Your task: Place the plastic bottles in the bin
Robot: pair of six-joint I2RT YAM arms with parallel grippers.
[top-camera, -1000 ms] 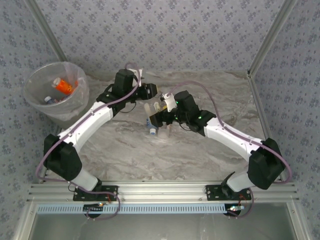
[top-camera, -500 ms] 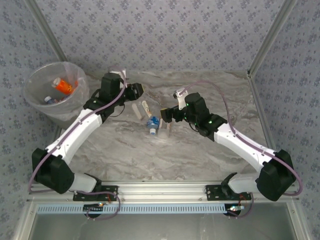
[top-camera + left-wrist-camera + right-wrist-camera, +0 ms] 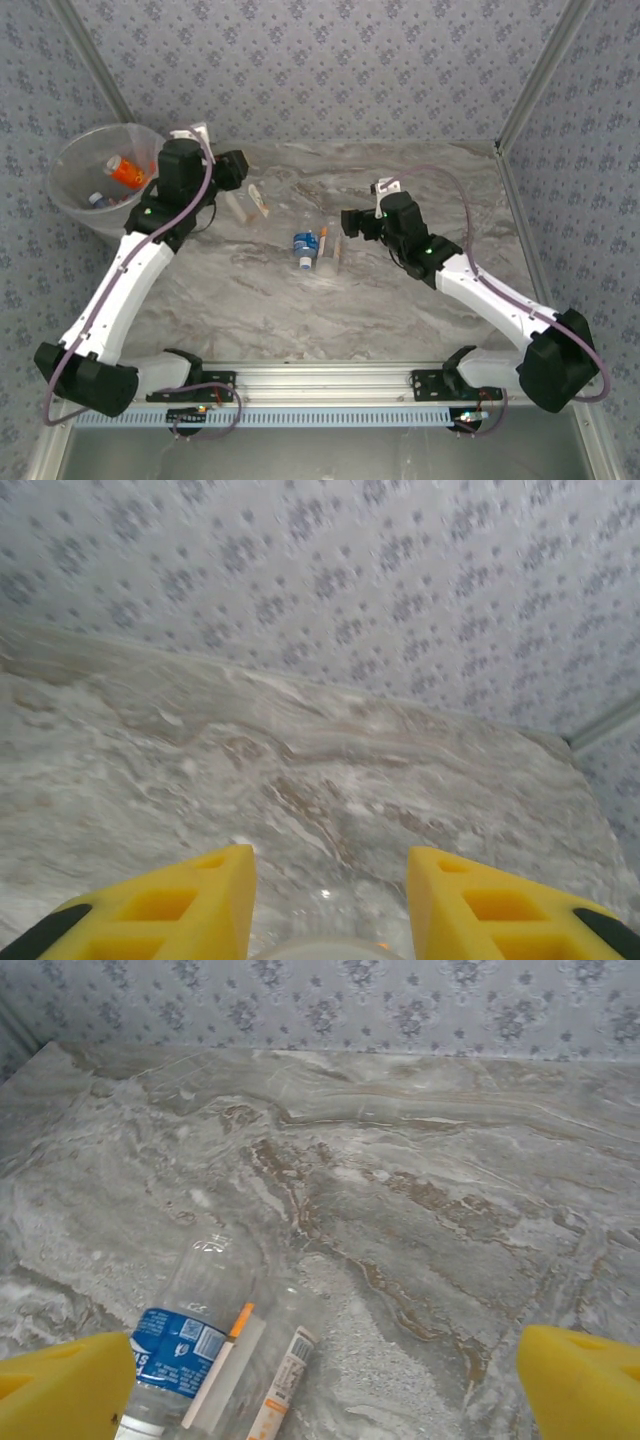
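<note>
Left pincer clamped on a clear bottle near the bin rim, upper left, right pincer spread wide beside lying bottles mid-frame, open tabletop beyond.

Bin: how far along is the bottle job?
Done: the bin holds an orange-labelled bottle and another bottle. In hand: the left claw is closed on a clear bottle, not yet over the bin. Left: a blue-labelled bottle and one more clear bottle on the table, in front of the open right claw.
</note>
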